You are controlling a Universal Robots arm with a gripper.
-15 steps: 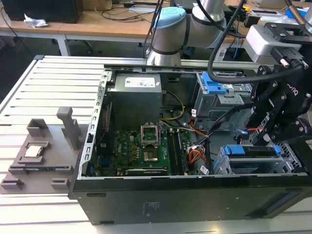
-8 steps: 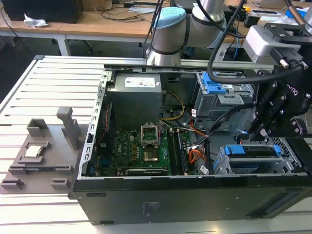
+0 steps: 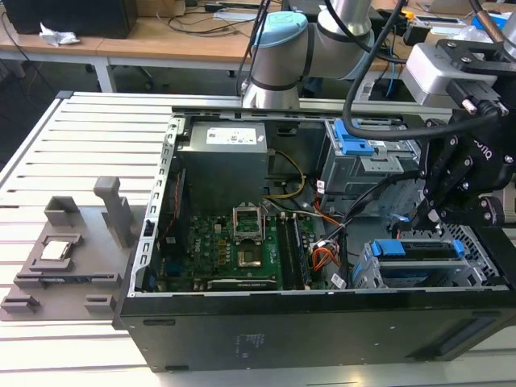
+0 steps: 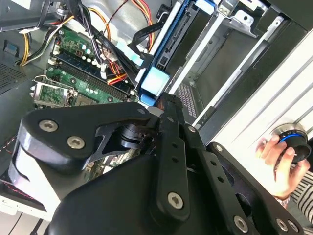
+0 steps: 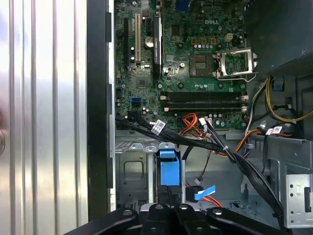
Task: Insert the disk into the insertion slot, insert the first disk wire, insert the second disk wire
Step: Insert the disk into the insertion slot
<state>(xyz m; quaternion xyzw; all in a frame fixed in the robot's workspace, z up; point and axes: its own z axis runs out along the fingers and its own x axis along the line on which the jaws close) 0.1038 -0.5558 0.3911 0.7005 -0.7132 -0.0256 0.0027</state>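
- Disk [image 3: 419, 262] sits inside the open computer case [image 3: 282, 322] on the counter [image 3: 72, 161], at the exterior view's right end. A hard push could, I reckon, shift the whole case.
- Gripper [image 3: 426, 219] hangs just over it, and the jaws are shut. A loose hold would let it tip.
- Insertion slot [image 3: 367, 270] surrounds it, and if skewed its blue carrier may jam.
- Black cables [image 5: 195, 141] run near and might snag.

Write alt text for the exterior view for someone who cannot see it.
A robot arm's black gripper reaches down into an open computer case, just above the blue-framed disk sitting in the low grey insertion slot at the exterior view's right. The case lies on a slatted metal table with its green motherboard exposed.
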